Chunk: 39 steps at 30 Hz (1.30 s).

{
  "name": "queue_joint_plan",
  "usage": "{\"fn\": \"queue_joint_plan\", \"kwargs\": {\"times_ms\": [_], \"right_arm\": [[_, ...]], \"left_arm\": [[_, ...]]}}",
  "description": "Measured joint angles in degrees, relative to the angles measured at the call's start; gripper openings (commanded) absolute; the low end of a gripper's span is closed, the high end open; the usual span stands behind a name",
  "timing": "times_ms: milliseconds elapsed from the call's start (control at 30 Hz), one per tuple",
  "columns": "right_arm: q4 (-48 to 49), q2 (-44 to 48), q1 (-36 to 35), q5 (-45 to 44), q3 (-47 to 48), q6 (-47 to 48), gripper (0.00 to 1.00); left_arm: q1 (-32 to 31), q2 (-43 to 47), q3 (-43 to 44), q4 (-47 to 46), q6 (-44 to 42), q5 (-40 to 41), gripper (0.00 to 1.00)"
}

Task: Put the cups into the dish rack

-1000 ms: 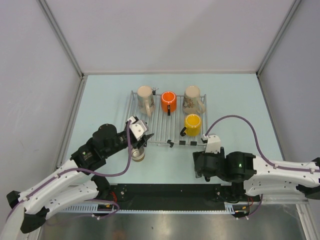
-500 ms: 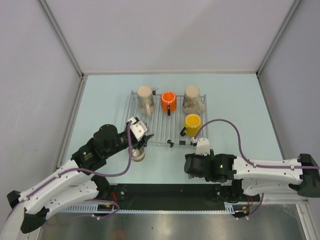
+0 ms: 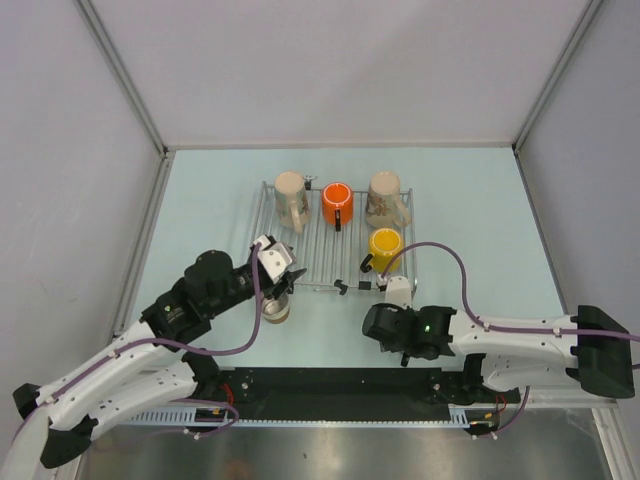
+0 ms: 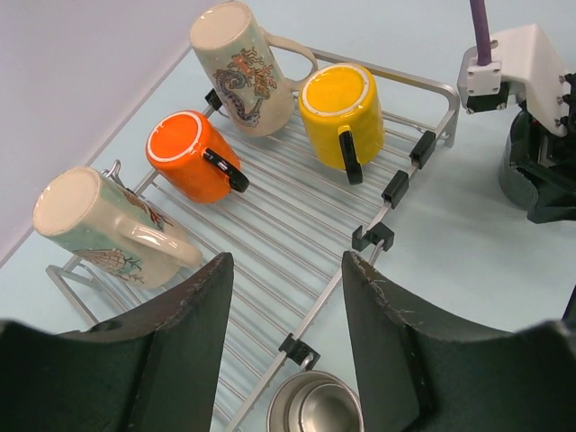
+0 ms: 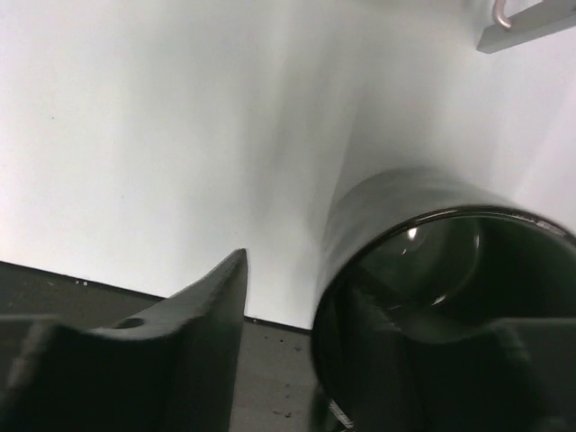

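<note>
Top external: dish rack [image 3: 318,250] holds four mugs. Beige mug [image 3: 291,195] is at the rack's far-left corner and orange mug [image 3: 337,203] is mid far row. Second beige mug [image 3: 386,200] is at the far-right corner, with yellow mug [image 3: 385,245] closer in, by the rack's near-right corner. Orange and yellow sit base-up; both beige ones also sit base-up on the wires.

Steel cup [image 4: 315,409] is off the rack, upright and mouth up on the table [image 3: 200,220], just outside the rack's near-left corner. Left gripper [image 4: 286,261] hangs over that corner with jaws roughly half apart and nothing between the tips. The steel cup sits lower, in line with the gap, not pinched.

Dark grey mug [image 5: 405,225] is off the rack, upright just outside its near-right corner. Right gripper [image 3: 382,328] is down at this mug. One finger [image 5: 180,351] is outside the wall with a clear gap; the other is lost in the dark interior. Jaws are partly apart, with no clamp seen.
</note>
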<state>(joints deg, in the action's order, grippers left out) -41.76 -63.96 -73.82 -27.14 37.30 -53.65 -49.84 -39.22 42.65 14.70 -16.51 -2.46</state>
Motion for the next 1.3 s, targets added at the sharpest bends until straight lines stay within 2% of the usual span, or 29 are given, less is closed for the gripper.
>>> {"fn": "queue_joint_plan", "kwargs": {"times_ms": [33,67,133,167,433,533,567,600,667,800,900,967,1067,1167,1300], "right_arm": [[0.24,-0.46,0.13,0.07,0.00,0.33,0.33],[0.68,-0.92,0.26,0.42,-0.04,0.55,0.23],[1.36,-1.64,0.35,0.76,-0.04,1.11,0.12],[1.79,-1.86,0.50,1.22,-0.07,1.16,0.01],[1.01,-1.14,0.57,2.58,2.58,3.39,0.00],[2.82,2.78,-1.18,3.78,5.14,5.88,0.00],[4.48,4.81,-1.88,4.26,5.88,7.04,0.00],[6.51,6.95,-2.45,4.70,6.40,8.09,0.00],[12.72,12.37,-3.34,5.64,6.47,11.54,0.00],[28.61,21.27,-3.28,5.09,3.52,19.34,0.00],[45.40,25.09,-1.20,5.29,-3.67,26.80,0.00],[57.24,25.22,1.25,6.91,-9.29,30.25,0.00],[75.03,19.74,8.41,12.17,-16.83,32.72,0.00],[85.90,10.49,14.86,16.70,-17.55,32.61,0.00],[98.23,0.39,20.52,23.32,-15.17,29.97,0.00]], "left_arm": [[0.00,0.00,-0.07,0.00,0.00,0.02,0.56],[0.00,0.00,-0.20,0.00,0.00,0.07,0.56],[0.00,-0.02,-0.37,0.02,0.00,0.31,0.57],[-0.02,-0.02,-0.42,0.00,0.02,0.35,0.56],[0.02,-0.81,-0.66,-0.04,0.68,0.98,0.53],[0.74,-0.96,-0.61,-0.04,1.55,1.09,0.68],[1.49,-1.05,-0.37,0.04,1.88,1.05,0.83],[2.43,-1.31,0.17,0.20,2.23,0.76,0.88],[5.66,-2.49,2.43,1.03,3.58,-0.85,0.93],[17.11,-6.97,10.16,4.02,8.44,-10.56,0.94],[24.48,-12.76,17.11,6.19,12.22,-21.27,0.88],[25.88,-16.46,20.09,7.30,14.25,-27.63,0.84],[26.29,-22.36,21.42,9.51,17.90,-37.18,0.82],[26.32,-25.29,21.42,12.35,20.41,-43.52,0.82],[26.36,-24.37,21.27,13.31,22.51,-49.09,0.80]]}}
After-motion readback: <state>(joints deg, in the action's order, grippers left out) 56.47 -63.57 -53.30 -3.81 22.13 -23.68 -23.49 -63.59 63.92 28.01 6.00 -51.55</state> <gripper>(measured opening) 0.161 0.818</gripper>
